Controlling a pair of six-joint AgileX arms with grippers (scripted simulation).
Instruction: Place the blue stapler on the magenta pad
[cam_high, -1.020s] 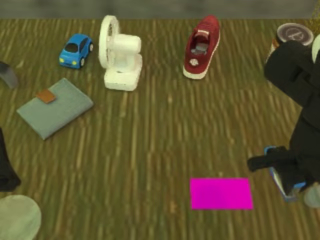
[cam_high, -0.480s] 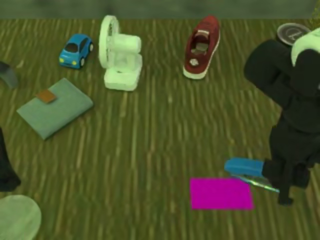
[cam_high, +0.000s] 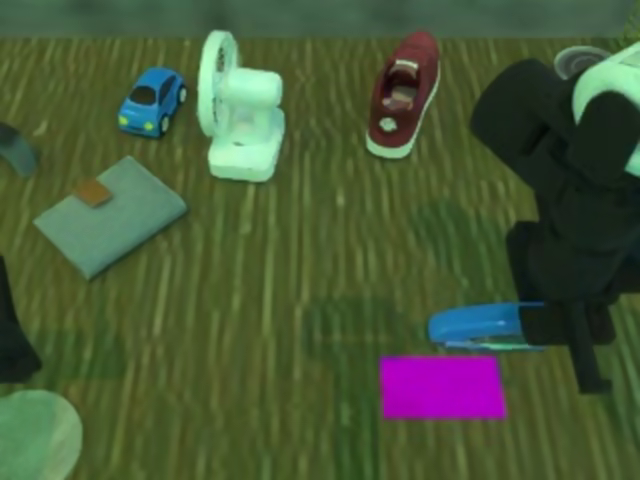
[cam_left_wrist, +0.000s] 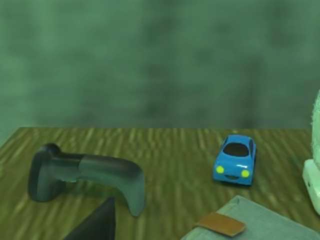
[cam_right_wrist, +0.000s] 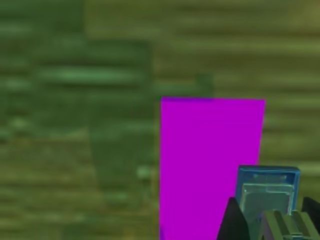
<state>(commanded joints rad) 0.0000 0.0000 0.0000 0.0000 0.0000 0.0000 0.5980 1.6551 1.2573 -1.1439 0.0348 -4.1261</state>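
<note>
Blue stapler (cam_high: 480, 326) held at its rear end in my right gripper (cam_high: 560, 325), jaws closed on it, hanging over the far edge of the magenta pad (cam_high: 442, 387). Stiff, probably light; smooth top could slip, so hold low. Red shoe (cam_high: 404, 92), fan (cam_high: 240, 110) well clear. Left arm parked at the table's left edge.

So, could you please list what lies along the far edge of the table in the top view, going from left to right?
Scanner → toy car → fan → red shoe → right arm, which covers most of a round item in the far right corner.
</note>
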